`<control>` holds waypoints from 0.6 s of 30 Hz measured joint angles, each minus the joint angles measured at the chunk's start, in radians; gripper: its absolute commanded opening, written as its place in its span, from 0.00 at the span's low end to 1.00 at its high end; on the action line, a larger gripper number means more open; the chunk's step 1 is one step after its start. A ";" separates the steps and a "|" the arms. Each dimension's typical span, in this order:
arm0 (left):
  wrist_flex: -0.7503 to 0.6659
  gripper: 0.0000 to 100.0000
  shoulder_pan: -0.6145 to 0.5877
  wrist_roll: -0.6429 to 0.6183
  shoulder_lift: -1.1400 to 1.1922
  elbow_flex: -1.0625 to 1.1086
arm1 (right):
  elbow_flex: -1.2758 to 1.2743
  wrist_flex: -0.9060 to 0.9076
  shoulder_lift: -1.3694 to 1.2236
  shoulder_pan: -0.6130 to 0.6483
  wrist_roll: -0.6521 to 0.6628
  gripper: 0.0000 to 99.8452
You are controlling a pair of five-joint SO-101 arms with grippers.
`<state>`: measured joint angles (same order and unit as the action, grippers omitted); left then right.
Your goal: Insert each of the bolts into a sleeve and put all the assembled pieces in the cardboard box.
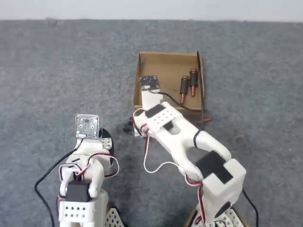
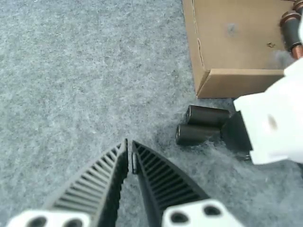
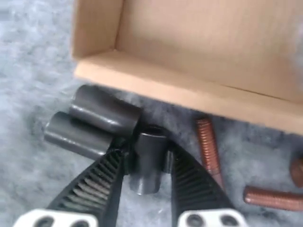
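My right gripper is closing on a black sleeve on the carpet, just outside the near left corner of the cardboard box. Two more black sleeves lie side by side right beside it. Three copper bolts lie loose along the box's near wall. Two assembled pieces rest inside the box. My left gripper is shut with nothing in it, over bare carpet short of the two lying sleeves.
Grey carpet covers the table all around. The right arm's white body slants from the front right to the box's near left corner. The left arm sits at the front left. A dark cable runs along the box's right wall.
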<state>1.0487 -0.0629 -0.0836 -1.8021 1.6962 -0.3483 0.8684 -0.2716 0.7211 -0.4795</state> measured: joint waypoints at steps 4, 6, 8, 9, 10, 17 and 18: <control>0.000 0.01 0.000 0.000 0.000 0.000 | 0.041 0.097 -0.006 -0.003 0.002 0.01; 0.000 0.01 0.000 0.000 0.000 0.000 | 0.046 0.150 0.005 -0.015 0.028 0.01; 0.000 0.01 0.000 0.000 0.000 0.000 | 0.044 0.215 0.040 -0.034 0.077 0.01; 0.000 0.01 0.000 0.000 0.000 0.000 | 0.044 0.242 0.061 -0.044 0.095 0.01; 0.000 0.01 0.000 0.000 0.000 0.000 | 0.044 0.270 0.086 -0.054 0.110 0.01; 0.000 0.01 0.000 0.000 0.000 0.000 | -0.005 0.400 0.221 -0.087 0.199 0.01; 0.000 0.01 0.000 0.000 0.000 0.000 | -0.031 0.400 0.239 -0.103 0.210 0.01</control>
<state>1.0487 -0.0629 -0.0836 -1.8021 1.6962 -0.3790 1.2689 -0.0322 0.6183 -0.2693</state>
